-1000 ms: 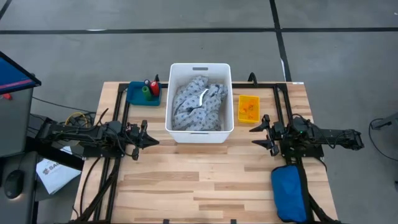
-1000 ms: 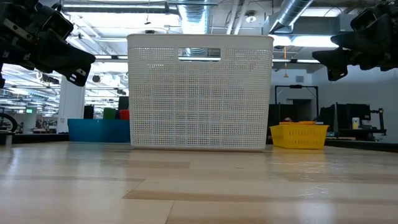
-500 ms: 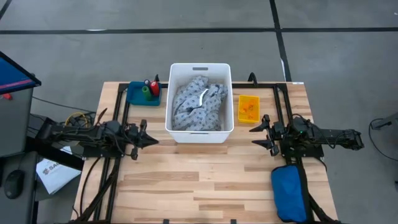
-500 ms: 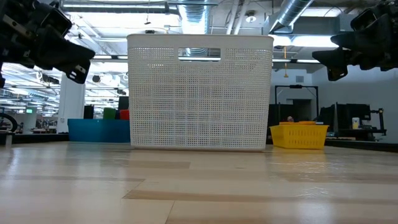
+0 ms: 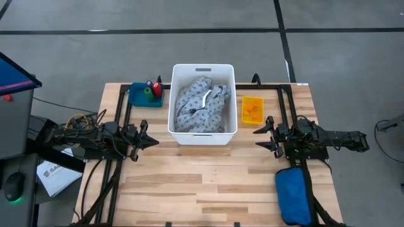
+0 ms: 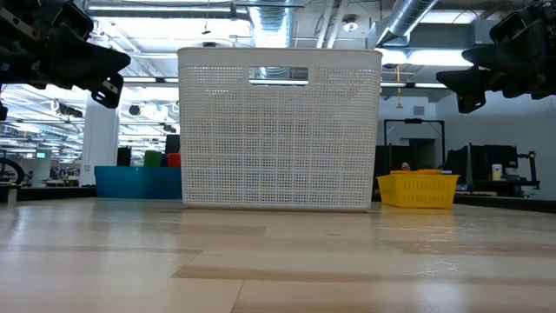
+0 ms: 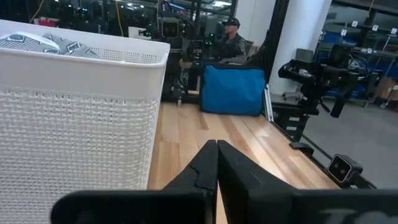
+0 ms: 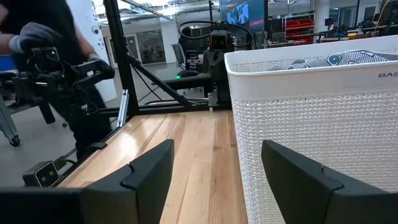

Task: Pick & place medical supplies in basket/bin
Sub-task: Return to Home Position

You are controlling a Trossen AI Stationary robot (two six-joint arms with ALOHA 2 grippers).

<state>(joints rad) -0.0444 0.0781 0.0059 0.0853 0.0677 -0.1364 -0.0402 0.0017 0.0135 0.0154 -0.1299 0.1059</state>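
From my console the overhead feed is filled mostly by the wooden table (image 5: 208,180), and the white bin (image 5: 202,138) sits at its upper middle. The grey patterned gown (image 5: 201,104) lies crumpled inside that bin and fills most of it, with one pale strip across its top. At the lower right of the frame the blue pouch (image 5: 293,195) lies along the table's edge, just below the right arm. The left gripper (image 5: 156,142) hangs at middle left, just beside the white bin's lower left corner and apart from it. On its wrist feed I see the two fingers pressed together, pinching nothing. The right gripper (image 5: 259,137) hangs at middle right, a little off the bin's lower right corner. Its fingers are spread wide and empty, pointing toward the bin. The blue bin (image 5: 134,96) sits at upper left of the table, just beside the white bin. The smaller yellow bin (image 5: 245,111) sits to the white bin's right. In the blue bin a green piece (image 5: 147,93) stands next to a red piece (image 5: 156,86) at its upper right corner. The pill bottles (image 5: 253,111) in the yellow bin show only as small orange blobs.
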